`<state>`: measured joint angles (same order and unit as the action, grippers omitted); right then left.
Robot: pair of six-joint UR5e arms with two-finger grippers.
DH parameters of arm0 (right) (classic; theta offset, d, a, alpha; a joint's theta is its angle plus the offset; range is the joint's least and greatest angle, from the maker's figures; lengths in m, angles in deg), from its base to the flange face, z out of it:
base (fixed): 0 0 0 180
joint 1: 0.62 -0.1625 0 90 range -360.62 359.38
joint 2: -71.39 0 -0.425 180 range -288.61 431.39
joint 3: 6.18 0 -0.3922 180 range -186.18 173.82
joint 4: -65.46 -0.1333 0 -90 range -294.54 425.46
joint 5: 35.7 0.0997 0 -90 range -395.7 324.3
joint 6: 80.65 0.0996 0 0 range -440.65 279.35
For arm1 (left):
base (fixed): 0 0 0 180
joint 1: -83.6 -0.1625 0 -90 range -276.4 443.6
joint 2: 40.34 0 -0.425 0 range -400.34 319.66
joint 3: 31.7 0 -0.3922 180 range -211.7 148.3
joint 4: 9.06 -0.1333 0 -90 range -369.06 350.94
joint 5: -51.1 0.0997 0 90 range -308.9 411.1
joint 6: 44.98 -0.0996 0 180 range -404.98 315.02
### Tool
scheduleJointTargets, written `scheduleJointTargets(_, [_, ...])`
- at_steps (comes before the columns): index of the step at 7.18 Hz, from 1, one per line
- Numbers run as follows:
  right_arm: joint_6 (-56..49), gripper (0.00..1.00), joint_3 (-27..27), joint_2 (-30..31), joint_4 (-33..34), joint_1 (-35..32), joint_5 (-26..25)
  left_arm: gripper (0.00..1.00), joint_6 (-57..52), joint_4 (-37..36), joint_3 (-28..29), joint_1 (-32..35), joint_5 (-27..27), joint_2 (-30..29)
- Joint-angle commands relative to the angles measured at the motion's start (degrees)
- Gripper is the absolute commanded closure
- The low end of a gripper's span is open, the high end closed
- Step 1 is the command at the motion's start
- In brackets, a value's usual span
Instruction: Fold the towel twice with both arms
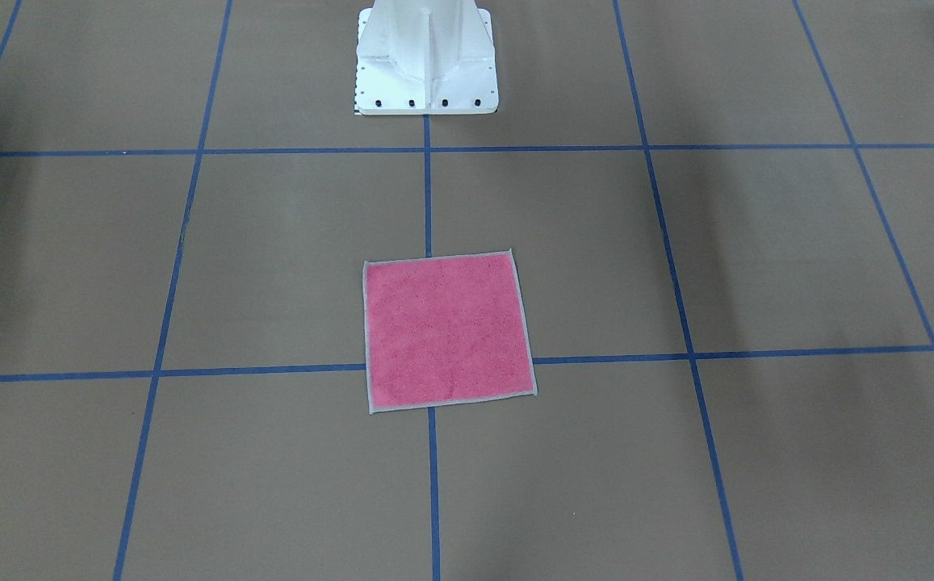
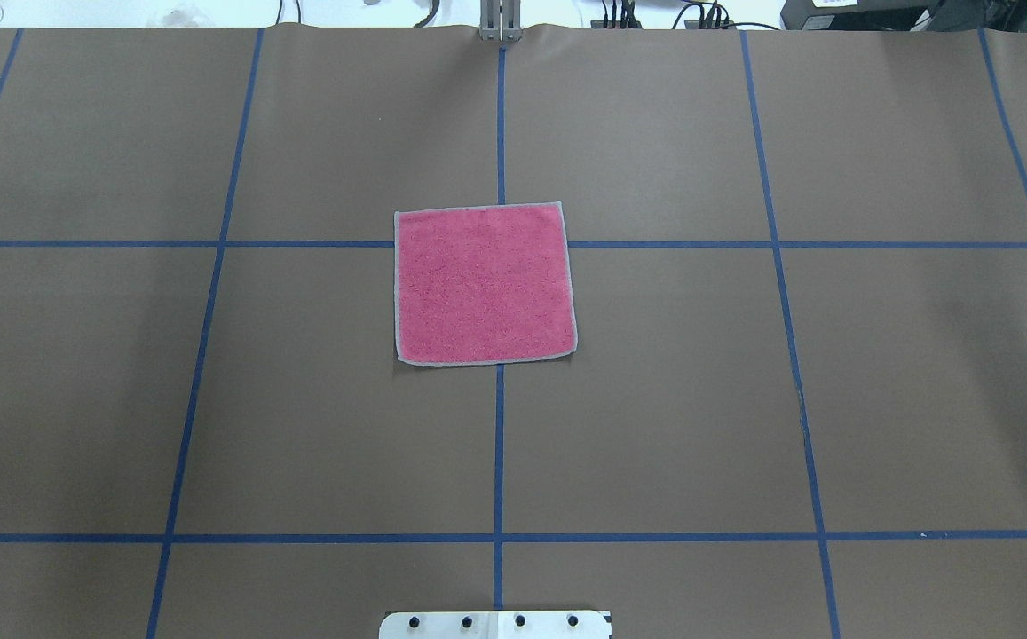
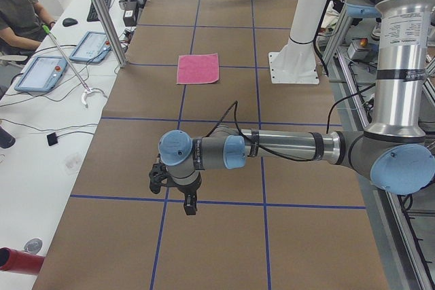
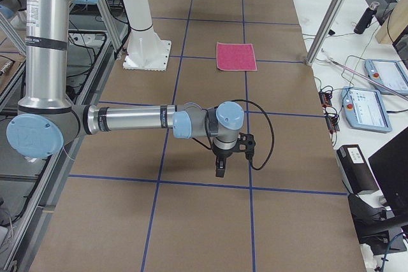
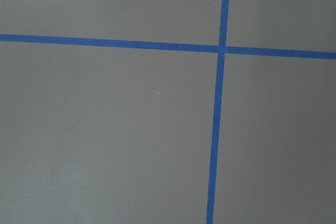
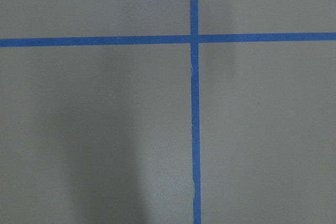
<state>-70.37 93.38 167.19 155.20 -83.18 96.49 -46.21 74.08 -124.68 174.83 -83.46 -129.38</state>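
Note:
The towel (image 1: 449, 331) lies flat and unfolded, pink face up with light grey edging, at the middle of the brown table (image 2: 655, 399). It also shows in the overhead view (image 2: 484, 286) and both side views (image 3: 198, 68) (image 4: 236, 56). My left gripper (image 3: 189, 207) hangs above the table far from the towel, at the table's left end. My right gripper (image 4: 220, 170) hangs likewise at the right end. Both show only in the side views, so I cannot tell whether they are open or shut. The wrist views show only bare table and blue tape.
The white pedestal base (image 1: 426, 56) stands behind the towel. Blue tape lines (image 2: 499, 444) grid the table. An operator (image 3: 17, 11) sits at a side bench with tablets (image 3: 41, 73), cables and a metal post (image 3: 102, 15).

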Motion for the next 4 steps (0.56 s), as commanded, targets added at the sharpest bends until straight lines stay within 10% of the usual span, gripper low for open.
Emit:
scheduleJointTargets(1, [0.01, 0.00, 0.20, 0.00, 0.00, -0.06, 0.00, 0.00, -0.09, 0.96, -0.36, 0.09, 0.00, 0.09])
scheduleJointTargets(4, [0.01, 0.00, 0.37, -0.09, 0.00, 0.03, 0.09, 0.00, 0.18, 1.32, -1.59, 0.17, -0.61, 0.18])
